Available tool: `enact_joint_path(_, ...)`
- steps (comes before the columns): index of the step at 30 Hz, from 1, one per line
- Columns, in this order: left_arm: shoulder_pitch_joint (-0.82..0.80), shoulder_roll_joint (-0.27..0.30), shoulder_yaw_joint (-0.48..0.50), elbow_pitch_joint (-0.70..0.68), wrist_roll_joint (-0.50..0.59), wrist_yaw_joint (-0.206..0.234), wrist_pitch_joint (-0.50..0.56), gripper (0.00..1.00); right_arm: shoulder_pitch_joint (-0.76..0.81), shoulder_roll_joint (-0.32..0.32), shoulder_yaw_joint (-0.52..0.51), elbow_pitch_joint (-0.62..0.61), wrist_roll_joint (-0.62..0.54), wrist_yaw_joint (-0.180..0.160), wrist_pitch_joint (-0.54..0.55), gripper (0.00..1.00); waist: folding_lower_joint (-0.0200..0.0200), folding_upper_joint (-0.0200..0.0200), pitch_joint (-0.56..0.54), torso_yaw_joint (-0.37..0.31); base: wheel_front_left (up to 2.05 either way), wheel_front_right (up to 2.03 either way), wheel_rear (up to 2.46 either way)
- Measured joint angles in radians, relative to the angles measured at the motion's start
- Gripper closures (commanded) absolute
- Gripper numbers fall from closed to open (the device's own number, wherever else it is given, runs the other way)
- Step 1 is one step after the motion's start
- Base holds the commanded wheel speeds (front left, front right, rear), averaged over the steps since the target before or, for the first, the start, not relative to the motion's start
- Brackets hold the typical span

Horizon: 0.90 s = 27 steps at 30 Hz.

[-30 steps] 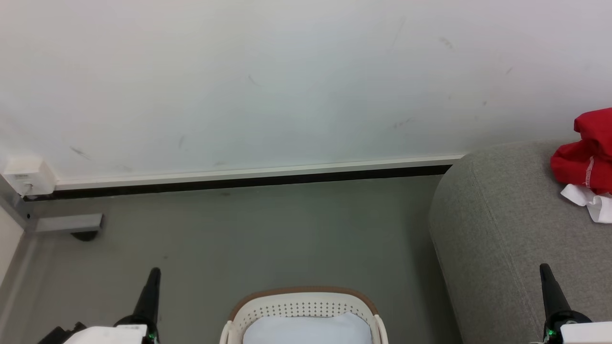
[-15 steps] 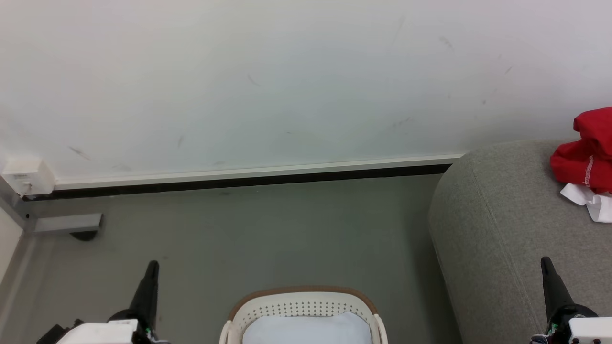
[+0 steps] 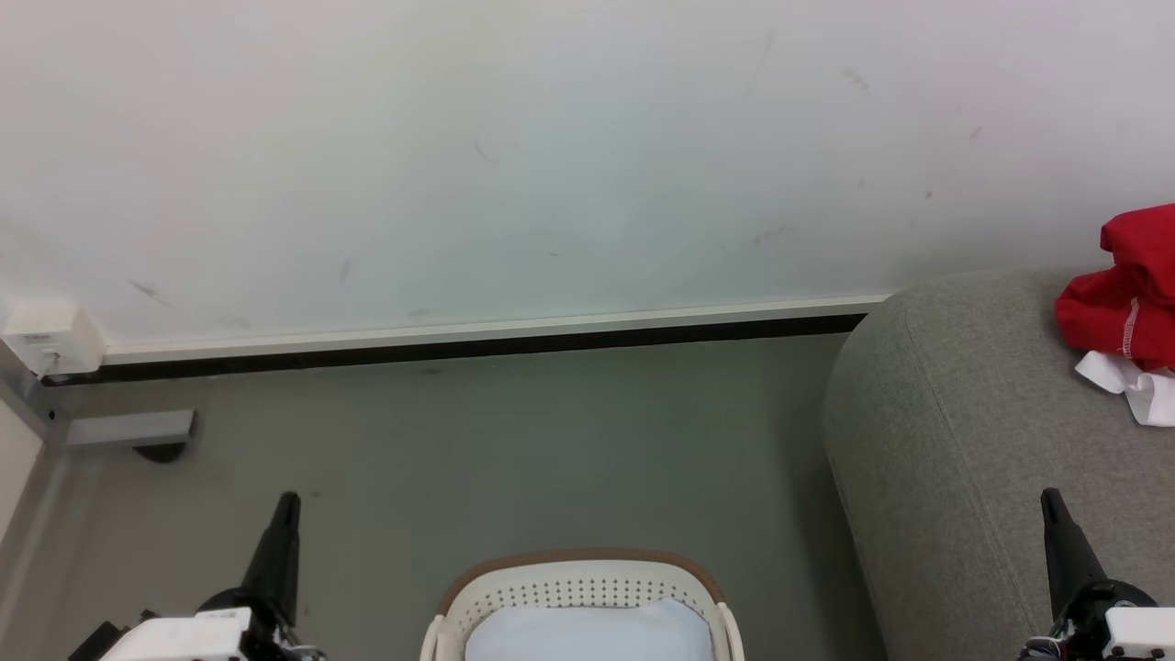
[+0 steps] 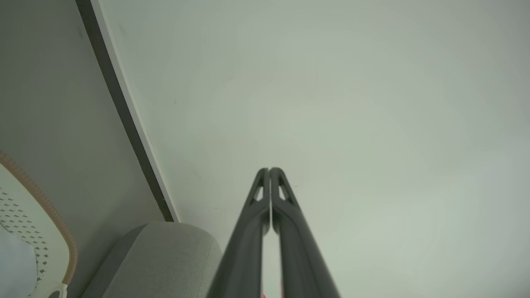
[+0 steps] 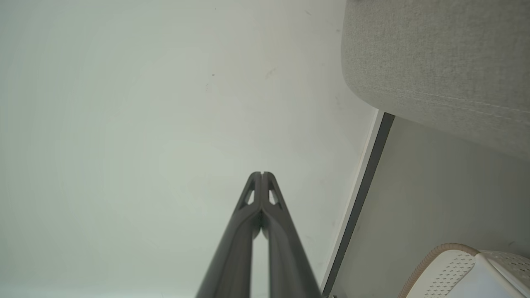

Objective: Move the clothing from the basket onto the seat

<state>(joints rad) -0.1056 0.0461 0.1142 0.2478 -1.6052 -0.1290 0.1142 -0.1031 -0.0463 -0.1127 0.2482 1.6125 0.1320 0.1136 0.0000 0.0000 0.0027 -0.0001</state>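
Both jaws well apart from clothing (image 3: 1106, 312)

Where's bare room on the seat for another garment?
Bare grey seat runs from its rounded left edge to the red clothing at the far right, and between that pile and the right gripper. Crowded only at the pile. Floor between basket and baseboard is bare too.

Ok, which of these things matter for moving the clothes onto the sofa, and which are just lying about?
Part of the job:
red clothing, lying on the grey sofa
white laundry basket

Just lying about:
pale pad inside the basket
white wall box
grey bar low by the wall
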Motion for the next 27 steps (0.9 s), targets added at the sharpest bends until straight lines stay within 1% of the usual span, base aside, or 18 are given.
enact_joint_path(27, 0.000, 0.000, 0.000, 0.000, 0.000, 0.000, 0.000, 1.00, 0.000, 0.000, 0.000, 0.000, 0.000, 0.000, 0.000, 1.00, 0.0000, 0.0000, 0.000, 0.000, 0.00, 0.00, 0.00)
